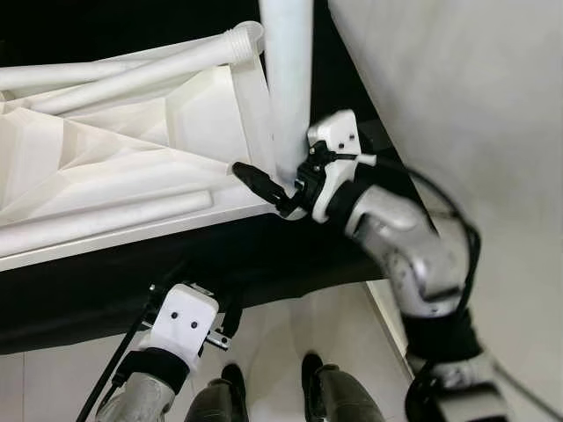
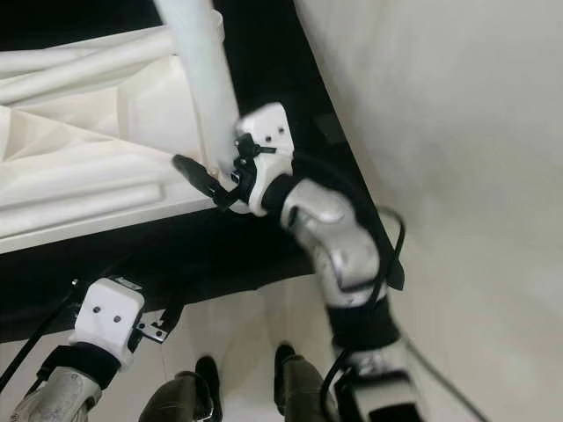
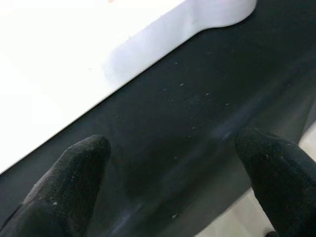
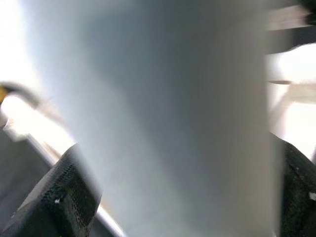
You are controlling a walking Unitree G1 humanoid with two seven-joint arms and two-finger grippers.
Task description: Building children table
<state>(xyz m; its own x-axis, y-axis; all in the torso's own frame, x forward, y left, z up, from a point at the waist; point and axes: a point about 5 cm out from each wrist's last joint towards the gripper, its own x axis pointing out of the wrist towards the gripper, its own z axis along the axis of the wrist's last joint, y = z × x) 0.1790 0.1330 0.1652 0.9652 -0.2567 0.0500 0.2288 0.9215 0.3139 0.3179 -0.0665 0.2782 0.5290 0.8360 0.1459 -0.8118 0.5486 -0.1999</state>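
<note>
left eye view showed, at the far left, the white plastic children's tabletop (image 1: 132, 149) lying upside down on a black cloth-covered surface (image 1: 264, 255), its ribbed underside facing up. two loose white plastic tube legs (image 1: 132, 75) lay across its top edge, one ending in a threaded tip, and another leg lay along its near rim. below the tabletop's near edge the left gripper (image 3: 173, 187) hung low beside the black surface; from its wrist its two black fingers (image 3: 74, 173) stood well apart with nothing between them, pointed at the dark cloth and the tabletop's white edge. between the arms, the robot's dark feet stood on a pale tiled floor (image 1: 273, 338). further right, an upright white plastic tube leg (image 1: 288, 79) rose from the tabletop's right corner. the right gripper (image 1: 283, 189) was open around the base of this leg, one black finger on each side; in the right wrist view the blurred leg sat between the two fingers. a pale wall (image 1: 457, 114) stood on the right.
</note>
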